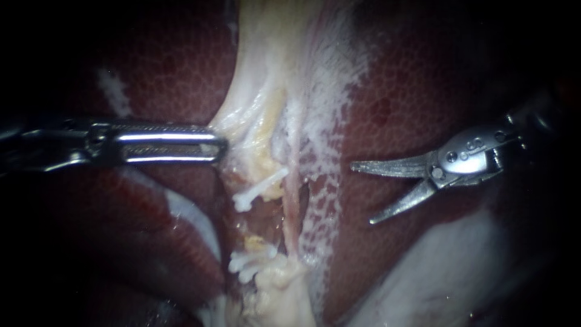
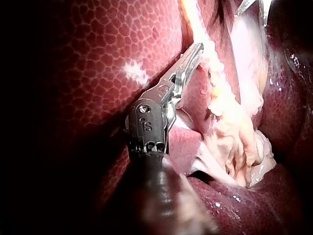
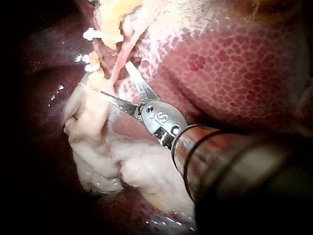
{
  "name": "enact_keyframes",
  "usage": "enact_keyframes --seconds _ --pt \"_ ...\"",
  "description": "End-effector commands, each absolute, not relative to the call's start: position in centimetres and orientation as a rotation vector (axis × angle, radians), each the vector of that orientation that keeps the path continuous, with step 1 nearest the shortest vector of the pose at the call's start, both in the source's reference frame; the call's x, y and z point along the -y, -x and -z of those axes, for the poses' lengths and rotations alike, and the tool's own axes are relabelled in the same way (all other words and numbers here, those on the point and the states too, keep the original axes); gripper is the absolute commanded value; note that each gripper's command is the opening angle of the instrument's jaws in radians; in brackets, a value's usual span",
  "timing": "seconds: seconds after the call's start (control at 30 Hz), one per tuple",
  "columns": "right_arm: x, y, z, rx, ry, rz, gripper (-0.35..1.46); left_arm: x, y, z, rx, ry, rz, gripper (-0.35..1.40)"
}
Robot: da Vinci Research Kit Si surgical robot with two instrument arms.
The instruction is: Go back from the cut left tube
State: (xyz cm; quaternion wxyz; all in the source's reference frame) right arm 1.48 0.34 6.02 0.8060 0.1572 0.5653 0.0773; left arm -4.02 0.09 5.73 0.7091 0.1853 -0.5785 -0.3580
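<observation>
At centre of the endoscope view, two tubes, counted. The cut left tube (image 1: 269,168) is in two stumps with a gap between them, centre to lower centre of frame. The right tube (image 1: 294,206), thin and pink, runs whole just beside it on the right. White clips (image 1: 260,189): one on the upper stump, and a bunch on the lower stump, two or maybe three, too clumped to count for sure.

Two instruments. Your left instrument (image 1: 218,145) comes in from the left edge with its shaft nearly level. Its end effector is closed narrow on the edge of the pale tissue (image 1: 266,72) just above the upper stump, with strands drawn toward its tip. Your right instrument (image 1: 362,194) comes in from the right and points left. Its end effector is wide, two curved blades spread and holding nothing, over the liver (image 1: 399,91), right of both tubes and touching neither.

Right wrist view: one spread blade tip looks close to the pink tube, but depth is hard to judge. Left wrist view: ahead of your left instrument, two blade tips of the other instrument are cut off by the frame edge. Endoscope view: the left shaft fades into dark at far left, the right instrument's shaft is lost in shadow, and the corners are black.
</observation>
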Motion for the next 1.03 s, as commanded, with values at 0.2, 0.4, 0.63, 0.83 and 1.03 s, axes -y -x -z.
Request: enact_keyframes --seconds 0.2,0.4,0.63,0.83,1.03 --pt "-0.34 -1.49 -6.02 -1.21 -0.336 -0.166 1.4 -0.09 4.12 -5.75 1.286 -0.416 0.789 -0.35" --pt "-0.34 -1.49 -6.02 -1.212 -0.335 -0.167 1.4 -0.09 4.13 -5.75 1.286 -0.416 0.789 -0.35" --pt "-0.34 -1.49 -6.01 -1.212 -0.335 -0.167 1.4 -0.09 4.14 -5.75 1.286 -0.416 0.789 -0.35" --pt "-0.34 -1.49 -6.01 -1.212 -0.335 -0.167 1.4 -0.09 4.14 -5.75 1.286 -0.416 0.789 -0.35" --pt "-0.34 -1.5 -6.01 -1.212 -0.335 -0.168 1.4 -0.09 4.14 -5.75 1.287 -0.418 0.787 -0.35"
